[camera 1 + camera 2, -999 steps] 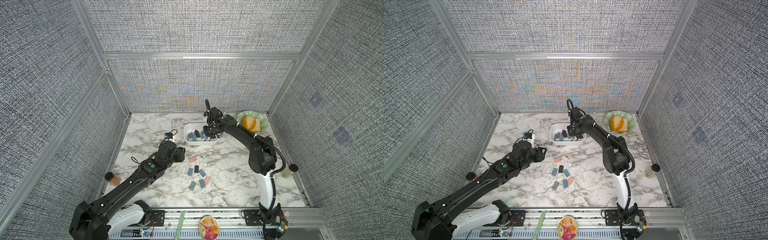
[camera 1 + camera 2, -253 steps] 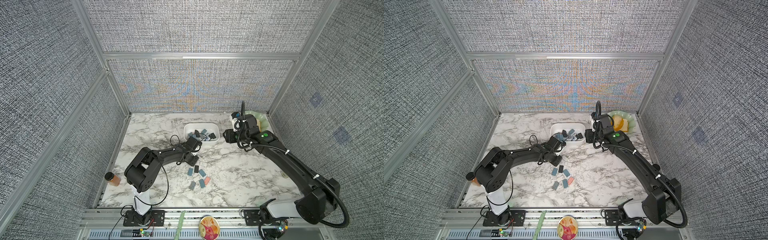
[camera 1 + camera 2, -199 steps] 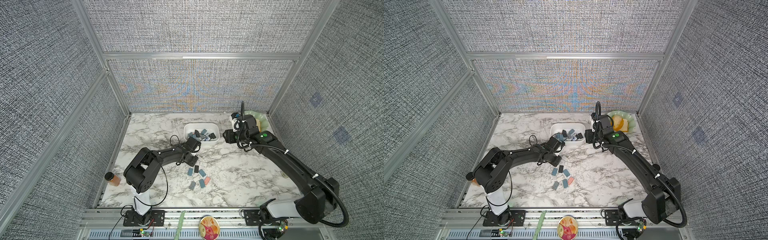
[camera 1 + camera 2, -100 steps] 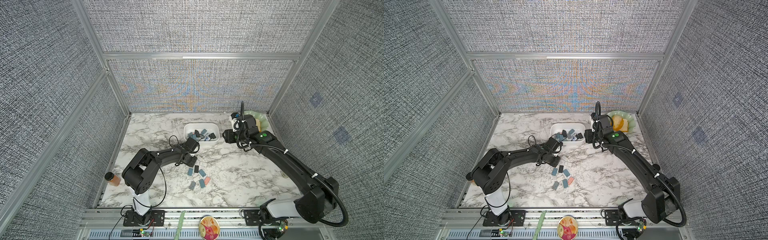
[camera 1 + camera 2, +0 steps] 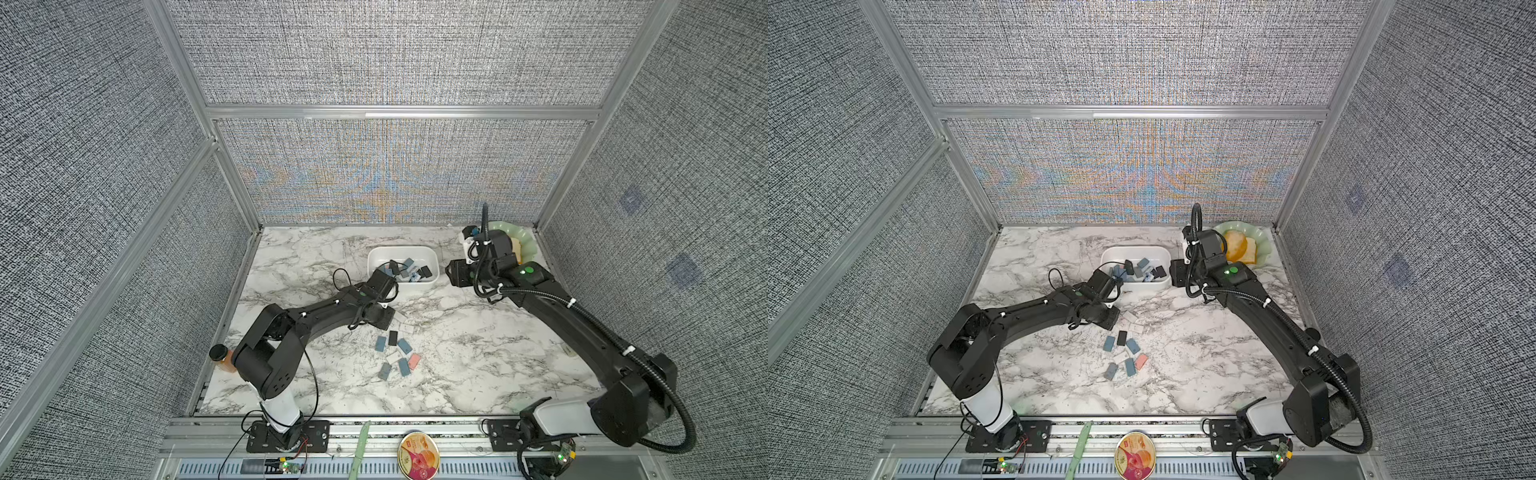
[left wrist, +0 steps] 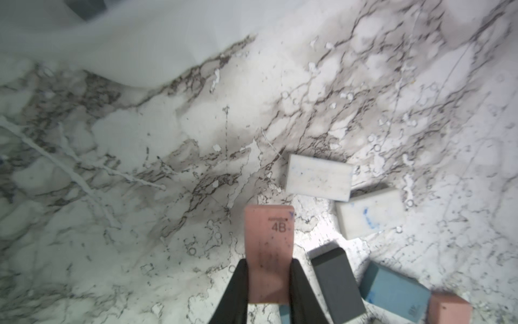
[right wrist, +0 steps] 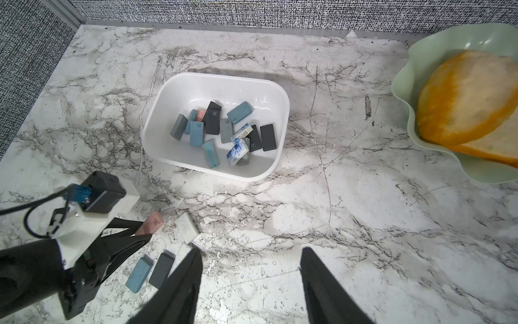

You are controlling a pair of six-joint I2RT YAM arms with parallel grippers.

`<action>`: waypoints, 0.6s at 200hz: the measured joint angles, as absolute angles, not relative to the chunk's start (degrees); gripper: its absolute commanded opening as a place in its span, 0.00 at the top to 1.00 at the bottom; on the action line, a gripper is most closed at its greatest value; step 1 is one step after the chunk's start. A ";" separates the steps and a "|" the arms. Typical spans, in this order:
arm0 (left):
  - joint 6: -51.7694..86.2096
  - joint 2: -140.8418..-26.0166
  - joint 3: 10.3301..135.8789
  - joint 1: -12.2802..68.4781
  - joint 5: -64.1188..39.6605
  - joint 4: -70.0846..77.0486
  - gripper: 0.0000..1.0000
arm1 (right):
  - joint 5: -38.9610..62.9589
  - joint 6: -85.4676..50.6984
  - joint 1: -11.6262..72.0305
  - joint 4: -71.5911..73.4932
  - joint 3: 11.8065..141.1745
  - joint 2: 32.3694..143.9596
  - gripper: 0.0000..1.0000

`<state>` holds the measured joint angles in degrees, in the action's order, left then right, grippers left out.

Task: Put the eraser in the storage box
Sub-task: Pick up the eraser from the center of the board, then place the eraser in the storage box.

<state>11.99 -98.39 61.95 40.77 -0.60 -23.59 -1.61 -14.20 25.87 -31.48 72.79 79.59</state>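
Bottle [image 5: 220, 358], orange with a black cap, lower left of the marble table [image 5: 478, 365] in a top view; well apart from the work.

Left gripper [image 6: 269, 262], centre of frame in both top views; clamped on the pink eraser [image 6: 269, 232] across its narrow width, stamped face showing; whether the eraser is clear of the table I cannot tell.

Loose erasers [image 5: 403, 345], blue, black, white and pink, just below centre; two white ones lie just beside the held piece.

Storage box [image 5: 401, 248], white, upper centre, near the left gripper; a good many erasers already inside.

Right gripper [image 7: 251, 251], just right of the box; jaws parted, holding nothing.

Green dish [image 5: 1266, 249], upper right corner of the table, with bread [image 5: 1237, 245] in it; no part in the job.

Step in hand, as I judge it: grasp made, carry not yet begun; next move calls for a lift above the box's near wall, a short travel up-frame, then release over the box.
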 measured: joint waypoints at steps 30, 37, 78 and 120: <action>12.56 -96.44 65.10 40.77 0.08 -26.44 0.76 | -1.61 -14.17 25.78 -31.48 72.66 79.55 0.41; 12.80 -96.03 66.28 40.77 0.45 -27.05 0.76 | -1.61 -14.17 25.74 -31.48 72.62 79.48 0.41; 13.54 -96.95 76.84 40.73 4.73 -32.40 0.76 | -1.61 -14.17 25.45 -31.48 72.29 79.35 0.41; 13.10 -105.12 89.19 40.21 7.75 -36.38 0.76 | -1.61 -14.17 25.10 -31.46 71.68 78.63 0.40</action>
